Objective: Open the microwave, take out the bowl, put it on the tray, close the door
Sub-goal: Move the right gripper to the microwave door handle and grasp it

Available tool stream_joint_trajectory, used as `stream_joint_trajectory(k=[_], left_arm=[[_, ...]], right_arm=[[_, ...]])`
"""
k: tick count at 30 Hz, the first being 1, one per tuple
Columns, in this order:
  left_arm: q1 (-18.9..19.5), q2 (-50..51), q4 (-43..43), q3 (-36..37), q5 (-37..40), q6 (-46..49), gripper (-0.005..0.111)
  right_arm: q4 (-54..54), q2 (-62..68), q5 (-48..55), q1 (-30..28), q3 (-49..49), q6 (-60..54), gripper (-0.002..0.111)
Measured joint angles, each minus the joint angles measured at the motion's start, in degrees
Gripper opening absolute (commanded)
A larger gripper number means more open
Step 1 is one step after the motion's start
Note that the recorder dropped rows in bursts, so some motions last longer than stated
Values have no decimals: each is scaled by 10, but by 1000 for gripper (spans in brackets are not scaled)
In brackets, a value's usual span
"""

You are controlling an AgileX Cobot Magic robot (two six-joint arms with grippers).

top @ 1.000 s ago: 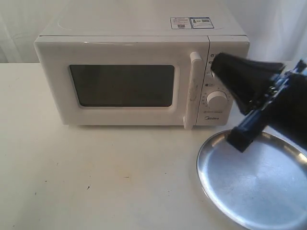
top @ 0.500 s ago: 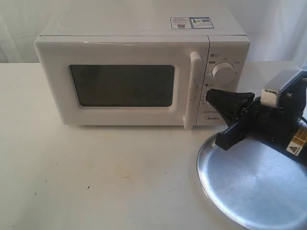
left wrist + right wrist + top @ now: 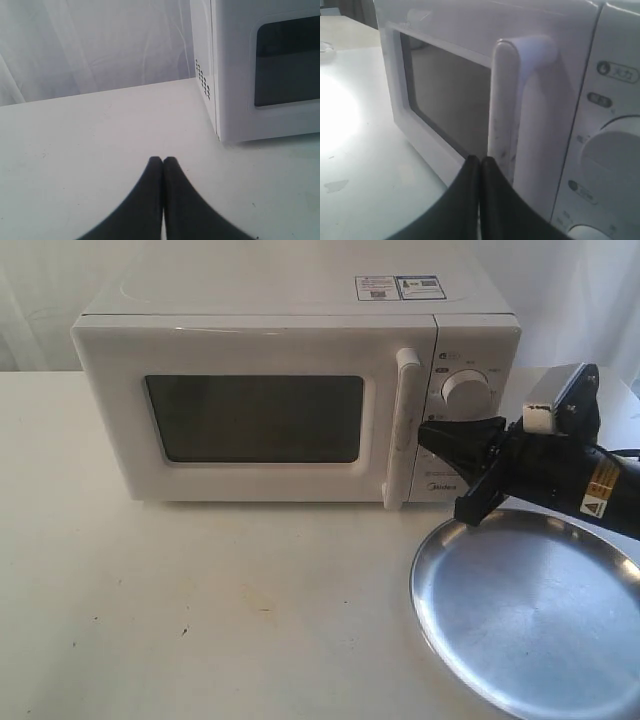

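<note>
a white cloth (image 3: 40,300) hangs behind a pale counter (image 3: 200,620). the microwave (image 3: 270,295) sits on the counter, near the back. it is big, white and boxy, with stickers (image 3: 398,287) on top.

the door (image 3: 255,355) is shut flat against the front. its window (image 3: 255,418) is dark, so you cannot see what is inside. the tall white handle (image 3: 402,430) stands up and down on the door's right side. next to it, one round white knob (image 3: 463,388) shows high on the panel.

the right pincer (image 3: 425,430) reaches in from the right. its two black fingers are pressed together and hold nothing. the tips are just beside the handle, in front of the lower part of the panel. the right wrist view shows the tips (image 3: 480,160) low in front of the handle (image 3: 512,110). i cannot tell if they touch it.

the shiny silver tray (image 3: 530,610) lies flat on the counter, in front and to the right of the microwave. it sits under the right arm and is apart from the microwave.

the left pincer (image 3: 163,160) shows only in the left wrist view. its fingers are pressed together too, with nothing in them. it is over bare counter (image 3: 75,140), near the side of the microwave (image 3: 235,70) where small holes (image 3: 202,80) are.
</note>
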Motion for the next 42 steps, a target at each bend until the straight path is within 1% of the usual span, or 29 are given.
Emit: stream_joint_trajectory(k=[4, 9, 14, 16, 19, 24, 25, 26, 31, 35, 42], left_arm=[[0, 0, 0, 0, 0, 0, 0], [0, 0, 0, 0, 0, 0, 0], [0, 0, 0, 0, 0, 0, 0], [0, 0, 0, 0, 0, 0, 0], [0, 0, 0, 0, 0, 0, 0], [0, 0, 0, 0, 0, 0, 0], [0, 0, 0, 0, 0, 0, 0], [0, 0, 0, 0, 0, 0, 0], [0, 0, 0, 0, 0, 0, 0], [0, 0, 0, 0, 0, 0, 0], [0, 0, 0, 0, 0, 0, 0]], right_arm=[[-55, 5, -1, -26, -17, 2, 0], [-81, 28, -1, -57, -38, 32, 0], [-91, 40, 0, -55, -45, 47, 0], [-91, 40, 0, -46, -45, 50, 3], [-92, 40, 0, -29, -45, 50, 14], [-92, 40, -1, -13, -45, 50, 45], [-89, 40, -1, -13, -45, 50, 50], [-87, 40, -1, -13, -45, 50, 52], [-61, 40, -1, -13, -45, 48, 53], [-51, 40, 4, -10, -59, 48, 52], [-62, 40, 35, 20, -98, 73, 50]])
